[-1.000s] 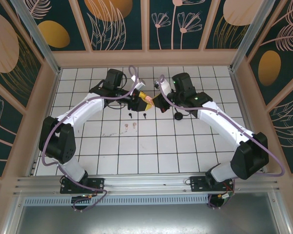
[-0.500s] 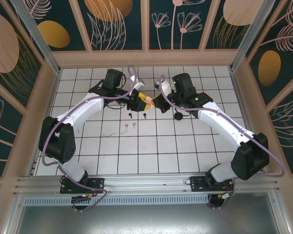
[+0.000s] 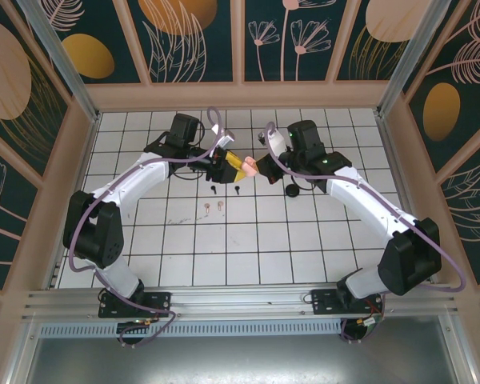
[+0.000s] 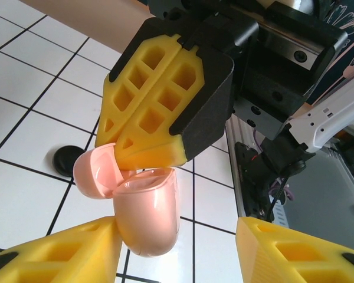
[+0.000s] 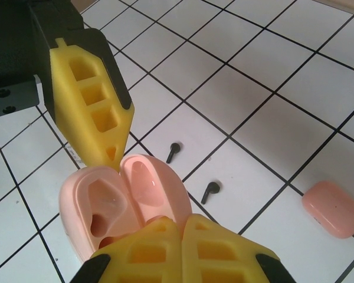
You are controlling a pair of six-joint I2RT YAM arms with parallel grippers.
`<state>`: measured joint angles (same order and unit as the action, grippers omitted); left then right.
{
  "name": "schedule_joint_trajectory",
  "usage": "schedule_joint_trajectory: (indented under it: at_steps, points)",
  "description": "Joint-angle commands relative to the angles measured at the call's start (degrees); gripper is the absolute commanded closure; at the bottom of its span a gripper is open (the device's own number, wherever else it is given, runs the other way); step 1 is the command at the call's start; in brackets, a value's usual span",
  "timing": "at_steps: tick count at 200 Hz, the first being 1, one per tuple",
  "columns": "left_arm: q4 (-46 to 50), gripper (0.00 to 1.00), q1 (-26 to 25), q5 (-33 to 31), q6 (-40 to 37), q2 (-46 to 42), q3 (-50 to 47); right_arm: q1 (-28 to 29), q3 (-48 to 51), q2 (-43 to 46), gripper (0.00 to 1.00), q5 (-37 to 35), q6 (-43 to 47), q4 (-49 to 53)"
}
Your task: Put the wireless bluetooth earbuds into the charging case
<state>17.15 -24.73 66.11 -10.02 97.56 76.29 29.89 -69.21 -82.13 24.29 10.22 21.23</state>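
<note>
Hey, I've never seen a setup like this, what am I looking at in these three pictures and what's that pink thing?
Two robot arms are bolted to a white tiled table. One picture looks down from above; the other two come from a camera on each wrist, so the yellow blocks are jaws. The left arm has its jaws apart around an open pink charging case, off the table. The right arm holds the case with its jaws shut, tips where the lid meets the body. On the tiles lie two black earbuds and a second pink case, closed.
</note>
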Motion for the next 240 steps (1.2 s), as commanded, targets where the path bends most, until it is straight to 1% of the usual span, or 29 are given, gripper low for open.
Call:
schedule_joint_trajectory:
  at_steps: [1,22,26,43,97,101,141,218,240]
  points:
    - [-0.27,0.45,0.21,3.13,-0.53,0.26,1.03,0.21,0.14,0.87,1.00,1.26,0.53,-0.58]
    - [-0.35,0.44,0.21,3.41,-0.39,0.26,1.39,0.56,-0.55,0.72,1.00,1.88,0.33,-0.67]
    - [-0.36,0.44,0.20,3.42,-0.43,1.79,1.47,0.68,-0.69,0.67,1.00,1.97,0.23,-0.67]
    - [-0.49,0.44,0.19,3.53,-0.31,2.28,1.75,1.13,-1.23,0.33,1.00,1.90,0.13,-0.71]
    - [-0.26,0.47,0.21,3.68,-0.68,2.81,1.89,1.14,-1.98,-0.58,1.00,1.28,0.06,-0.49]
    - [-0.27,0.47,0.17,3.68,-0.69,2.81,1.85,2.12,-1.99,-0.51,1.00,1.28,0.02,-0.49]
    - [-0.32,0.47,0.21,4.02,-0.83,3.10,1.84,2.68,-2.21,-1.03,1.00,1.46,-0.07,-0.65]
    - [-0.45,0.53,0.19,4.56,-0.77,3.58,2.19,3.33,-2.77,-1.79,1.00,1.20,-0.02,-0.41]
    - [-0.62,0.59,0.21,4.89,-0.70,3.64,2.19,3.42,-2.71,-1.89,1.00,1.15,0.07,-0.40]
